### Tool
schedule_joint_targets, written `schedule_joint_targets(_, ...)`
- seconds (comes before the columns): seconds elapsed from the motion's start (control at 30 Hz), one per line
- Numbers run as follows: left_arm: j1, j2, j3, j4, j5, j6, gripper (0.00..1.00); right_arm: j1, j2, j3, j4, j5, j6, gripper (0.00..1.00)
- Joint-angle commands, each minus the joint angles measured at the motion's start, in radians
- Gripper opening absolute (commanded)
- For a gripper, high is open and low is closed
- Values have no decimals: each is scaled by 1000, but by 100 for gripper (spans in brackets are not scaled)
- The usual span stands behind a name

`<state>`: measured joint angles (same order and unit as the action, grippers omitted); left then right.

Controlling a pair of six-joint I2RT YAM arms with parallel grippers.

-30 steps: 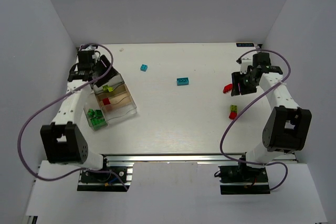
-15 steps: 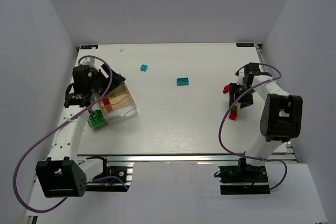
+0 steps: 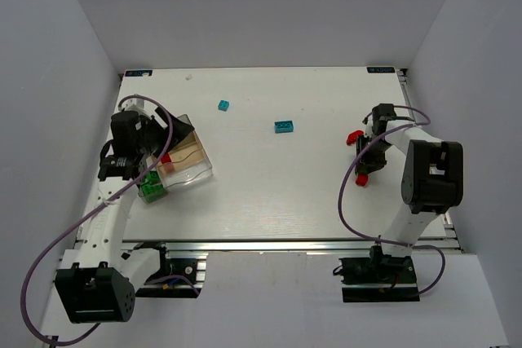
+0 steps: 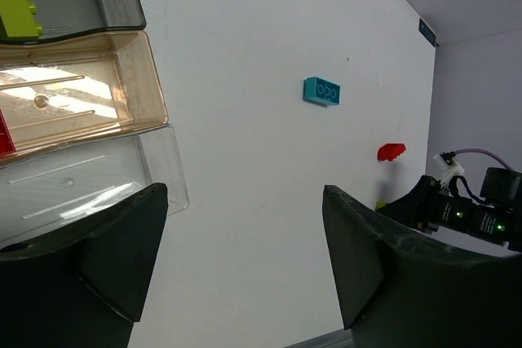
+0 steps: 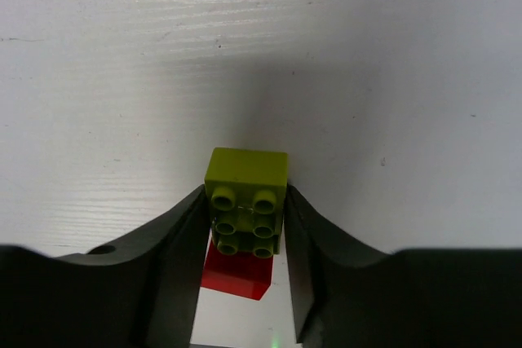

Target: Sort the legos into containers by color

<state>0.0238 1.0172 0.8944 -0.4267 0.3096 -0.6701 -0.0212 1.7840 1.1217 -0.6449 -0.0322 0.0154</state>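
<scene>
**Grippers and bricks during colour sorting, three views**

Right gripper (image 5: 245,195) points down at the white worktop (image 3: 269,193) near its right edge. Its two fingers (image 5: 175,242) lie against opposite sides of a lime green brick, which stands on the worktop with a red one beside it on the near side. Just beyond the two bricks, toward the far edge, lies a loose red brick (image 3: 353,138).

Left gripper (image 4: 245,226) hovers over the clear tray (image 4: 159,107) at the left side of the worktop. Its fingers are spread wide with nothing between them.

The left wrist view shows three tray compartments side by side:
- a greyish one holding a lime brick (image 4: 18,15);
- an amber one with a red tray brick (image 4: 4,132) cut off by the frame edge;
- a clear one, partly hidden behind a finger.

In the top view, green bricks (image 3: 151,187) sit at the tray's near left corner.

Two more bricks lie loose on the worktop, well apart from the tray. A long cyan brick (image 3: 284,126) lies near the middle, and a small cyan brick (image 3: 223,105) lies closer to the far edge.
</scene>
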Motion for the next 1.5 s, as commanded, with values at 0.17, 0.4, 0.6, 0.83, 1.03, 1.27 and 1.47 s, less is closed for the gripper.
schedule_joint_targets(0.17,10,-88,-3,-6,-15,10,86,6,-17,41,-13,-18,-58,18)
schedule_joint_targets(0.4,10,-183,0,38,-24,12,89,125,29,295,-102,-383,-352,0)
schedule_joint_targets(0.6,10,-268,14,31,-86,9,90,332,172,624,-170,-621,-512,0)
schedule_joint_targets(0.83,10,-368,29,-27,-150,-19,90,633,400,961,20,-689,-536,0)
schedule_joint_targets(1.03,10,-427,72,-125,-196,-37,90,751,581,1096,519,-476,-160,0)
schedule_joint_targets(1.27,10,-457,109,-228,-207,-65,90,871,606,1000,934,-258,-37,0)
schedule_joint_targets(1.47,10,-465,129,-291,-193,-85,90,940,718,1075,1091,-150,4,0)
